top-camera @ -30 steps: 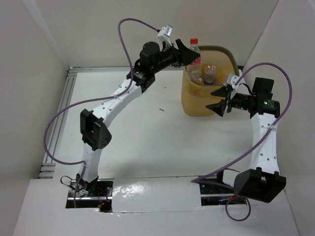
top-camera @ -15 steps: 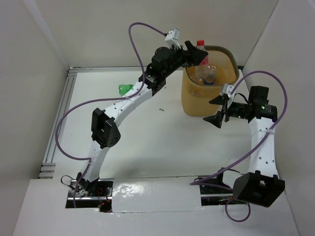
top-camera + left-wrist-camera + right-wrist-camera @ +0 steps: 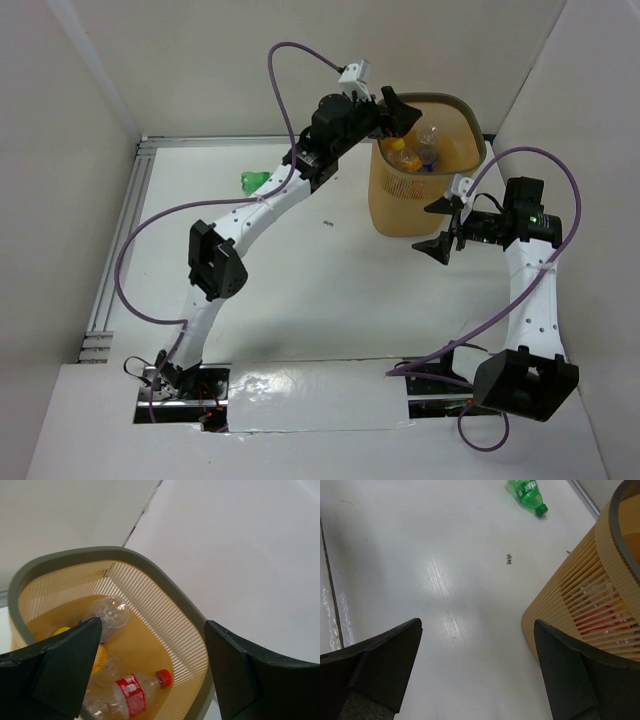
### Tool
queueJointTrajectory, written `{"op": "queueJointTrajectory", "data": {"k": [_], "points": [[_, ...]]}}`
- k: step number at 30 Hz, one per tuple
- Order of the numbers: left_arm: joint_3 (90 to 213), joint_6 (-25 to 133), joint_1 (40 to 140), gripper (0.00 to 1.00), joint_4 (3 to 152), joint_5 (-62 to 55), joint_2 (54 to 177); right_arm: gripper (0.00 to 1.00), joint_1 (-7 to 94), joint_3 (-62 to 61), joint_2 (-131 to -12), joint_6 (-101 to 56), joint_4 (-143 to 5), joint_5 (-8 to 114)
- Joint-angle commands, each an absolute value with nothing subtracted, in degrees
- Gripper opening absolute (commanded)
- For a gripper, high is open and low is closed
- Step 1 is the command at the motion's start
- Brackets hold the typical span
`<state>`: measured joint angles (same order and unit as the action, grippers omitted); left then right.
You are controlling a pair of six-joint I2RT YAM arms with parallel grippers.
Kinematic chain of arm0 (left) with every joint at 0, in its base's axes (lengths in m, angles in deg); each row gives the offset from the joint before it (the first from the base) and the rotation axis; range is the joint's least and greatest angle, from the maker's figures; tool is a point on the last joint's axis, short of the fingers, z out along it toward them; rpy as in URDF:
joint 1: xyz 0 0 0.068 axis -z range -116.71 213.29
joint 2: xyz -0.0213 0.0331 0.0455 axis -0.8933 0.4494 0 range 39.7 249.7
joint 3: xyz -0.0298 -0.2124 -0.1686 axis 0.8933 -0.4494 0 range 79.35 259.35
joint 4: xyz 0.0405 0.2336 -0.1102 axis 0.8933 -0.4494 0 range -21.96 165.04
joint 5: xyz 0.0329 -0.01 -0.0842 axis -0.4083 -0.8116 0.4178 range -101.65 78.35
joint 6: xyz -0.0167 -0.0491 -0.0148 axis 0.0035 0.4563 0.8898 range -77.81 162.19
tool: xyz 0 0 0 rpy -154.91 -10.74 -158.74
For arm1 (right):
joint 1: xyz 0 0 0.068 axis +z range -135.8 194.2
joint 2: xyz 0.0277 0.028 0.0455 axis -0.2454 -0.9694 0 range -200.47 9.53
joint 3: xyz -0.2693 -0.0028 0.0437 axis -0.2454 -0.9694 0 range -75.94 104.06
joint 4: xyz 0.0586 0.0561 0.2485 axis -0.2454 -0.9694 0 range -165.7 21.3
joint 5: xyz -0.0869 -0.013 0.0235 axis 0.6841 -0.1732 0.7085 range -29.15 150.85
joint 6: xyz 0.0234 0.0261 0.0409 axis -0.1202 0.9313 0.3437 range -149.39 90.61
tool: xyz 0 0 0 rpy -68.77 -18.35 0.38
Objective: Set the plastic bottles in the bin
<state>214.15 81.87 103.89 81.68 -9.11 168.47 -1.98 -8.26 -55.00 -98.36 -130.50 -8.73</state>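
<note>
A: Left claw (image 3: 395,112) is moving right over the far-left rim of the bin (image 3: 470,125), fingers spread wide with nothing between them. Its wrist cam looks at a slant into the bin's mouth.

B: Same read here. And the right claw (image 3: 438,228)?

A: Also released and empty. It hangs just beside the bin's near side, clear of the wall, pointing left across the desk (image 3: 300,300).

B: The bin itself stands upright by the far right corner of the desk. What's in it?

A: A red-label bottle (image 3: 132,695) with a red cap lies on the bottom. A clear bottle (image 3: 111,615) sits further in, and a yellow-capped bottle (image 3: 97,657) is half hidden behind the left finger. Can't get a full count from these angles.

B: One's not in, though: the green bottle (image 3: 252,181) lies on its side on the desk near the far edge, left of the middle and well apart from the bin. From above it's partly tucked behind the left arm (image 3: 240,225).
</note>
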Motion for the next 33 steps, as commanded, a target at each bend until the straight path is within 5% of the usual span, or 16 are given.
{"op": "queueJointTrajectory", "data": {"k": [1,11,20,33], "points": [[215.68,74.81,104.16,0.96,81.73,-9.89,161.44,1.0,-2.32,-8.01,-54.54,-103.56,-133.47,-9.28],[184.66,79.63,91.45,0.97,68.29,-22.73,135.51,1.0,-1.18,-9.06,-55.06,-104.71,-129.52,-6.21],[179.82,62.07,78.07,0.97,58.42,-4.45,140.59,1.0,3.12,-12.3,-54.02,-104.71,-127.85,-2.43],[175.49,33.34,84.03,1.0,71.09,-19.55,152.79,1.0,5.24,-16.0,-53.4,-104.18,-127.23,-0.85]]}}
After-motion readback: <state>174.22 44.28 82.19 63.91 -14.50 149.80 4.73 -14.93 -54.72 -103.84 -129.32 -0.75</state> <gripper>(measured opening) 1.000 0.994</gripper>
